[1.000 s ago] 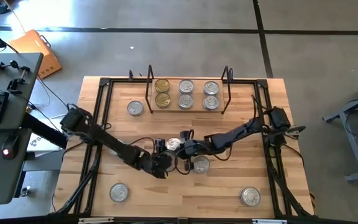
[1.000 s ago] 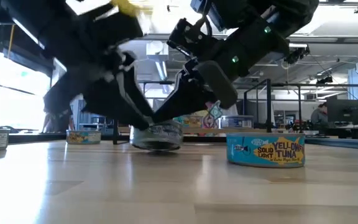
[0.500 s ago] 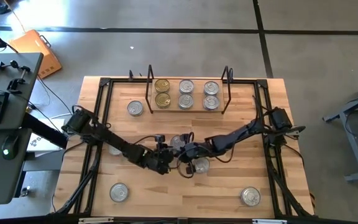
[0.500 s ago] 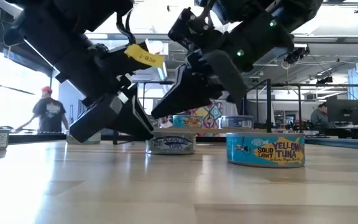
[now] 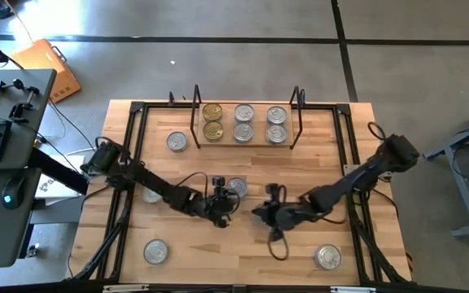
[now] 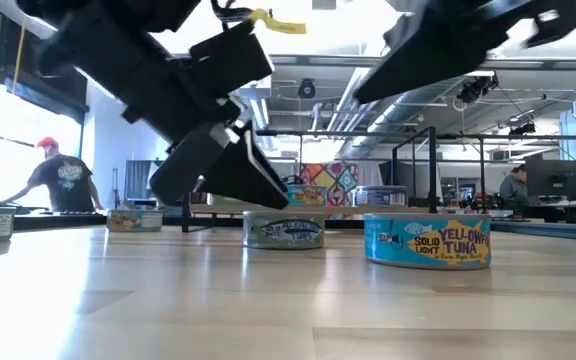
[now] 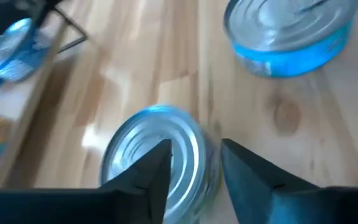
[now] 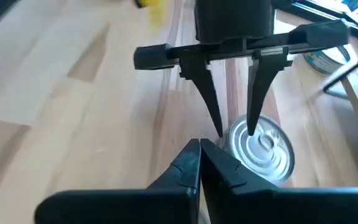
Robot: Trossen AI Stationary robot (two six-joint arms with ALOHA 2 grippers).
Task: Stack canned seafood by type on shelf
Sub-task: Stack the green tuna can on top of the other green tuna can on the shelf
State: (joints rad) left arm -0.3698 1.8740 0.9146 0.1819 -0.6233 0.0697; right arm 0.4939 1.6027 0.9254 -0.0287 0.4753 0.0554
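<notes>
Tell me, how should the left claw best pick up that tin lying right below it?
At a slant from above, one finger on each side of the tin's curved wall. It lies flat on the table, lid up, and the left gripper already hangs over its rim, open.

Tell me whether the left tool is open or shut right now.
Open. The left tool shows a gap between its two fingers, which hang over a can without gripping it.
</notes>
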